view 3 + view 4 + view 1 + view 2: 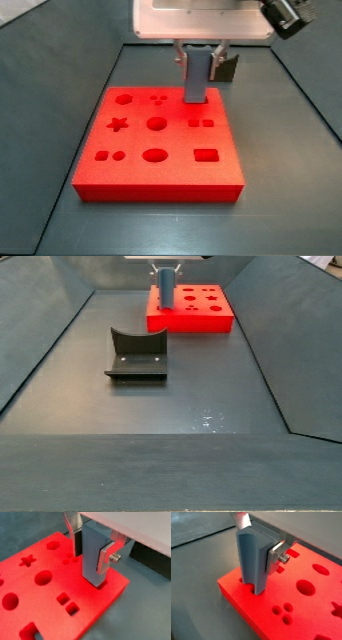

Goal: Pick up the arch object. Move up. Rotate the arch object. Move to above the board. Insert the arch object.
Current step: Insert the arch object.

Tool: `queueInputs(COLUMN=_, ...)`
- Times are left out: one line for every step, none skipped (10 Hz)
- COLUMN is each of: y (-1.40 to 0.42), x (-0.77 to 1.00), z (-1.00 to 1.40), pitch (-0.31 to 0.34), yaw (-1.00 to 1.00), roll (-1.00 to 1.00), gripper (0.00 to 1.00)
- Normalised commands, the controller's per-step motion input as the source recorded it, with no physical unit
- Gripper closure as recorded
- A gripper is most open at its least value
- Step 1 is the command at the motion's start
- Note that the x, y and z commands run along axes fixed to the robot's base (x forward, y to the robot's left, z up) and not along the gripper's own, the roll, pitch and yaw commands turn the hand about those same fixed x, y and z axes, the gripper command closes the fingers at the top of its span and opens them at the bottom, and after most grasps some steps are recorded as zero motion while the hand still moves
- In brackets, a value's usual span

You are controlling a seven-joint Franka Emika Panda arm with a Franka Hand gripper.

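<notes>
- The gripper (198,62) stood directly above the board (160,165), over the edge of the board that lies farthest from the camera in that side view, toward one corner.
- Its flat silver fingers (105,557) were closed on the arch object (93,559), gripping the piece near its upper part; a screw head showed on the finger plate in both wrist views.
- The arch object (254,559) was a slim blue-grey slab, held upright, hanging down from the gripper toward the board.
- In a wrist view its lower end (258,587) was just over a cut-out in the top of the board (251,604), close to the board's edge.
- In a side view the arch object (197,78) was just over the board's top near the small round holes and just beside a square cut-out.
- The board's top showed darker shapes: circles, a star, small squares and a larger rectangle.
- In a side view the fixture (136,354), a dark bracket on a base plate, stood on the grey floor well apart from the board (198,318), nearer the camera, touching nothing else.
- There the gripper (168,276) and the arch object (167,291) appeared at the board's near corner on the fixture's side.
</notes>
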Motion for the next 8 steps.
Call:
queueInputs(y=-0.1, x=0.28, z=-0.27, pitch=0.0, yaw=0.05, roll=0.0, gripper=1.0)
queueInputs(y=0.0, x=0.17, z=-0.35, pitch=0.0, yaw=0.0, roll=0.02, gripper=1.0)
queueInputs(y=0.0, x=0.0, z=-0.37, pitch=0.0, yaw=0.0, roll=0.14, gripper=1.0)
queueInputs(y=0.01, x=-0.04, z=-0.42, pitch=0.0, yaw=0.05, roll=0.23, gripper=1.0)
queueInputs(y=0.08, x=-0.02, z=-0.45, pitch=0.0, yaw=0.01, roll=0.21, gripper=1.0)
queueInputs(y=0.14, x=0.0, z=-0.41, pitch=0.0, yaw=0.0, roll=0.18, gripper=1.0)
queueInputs(y=0.2, x=0.0, z=-0.38, pitch=0.0, yaw=0.0, roll=0.14, gripper=1.0)
queueInputs(y=0.17, x=0.0, z=-0.34, pitch=0.0, yaw=-0.05, roll=0.16, gripper=1.0)
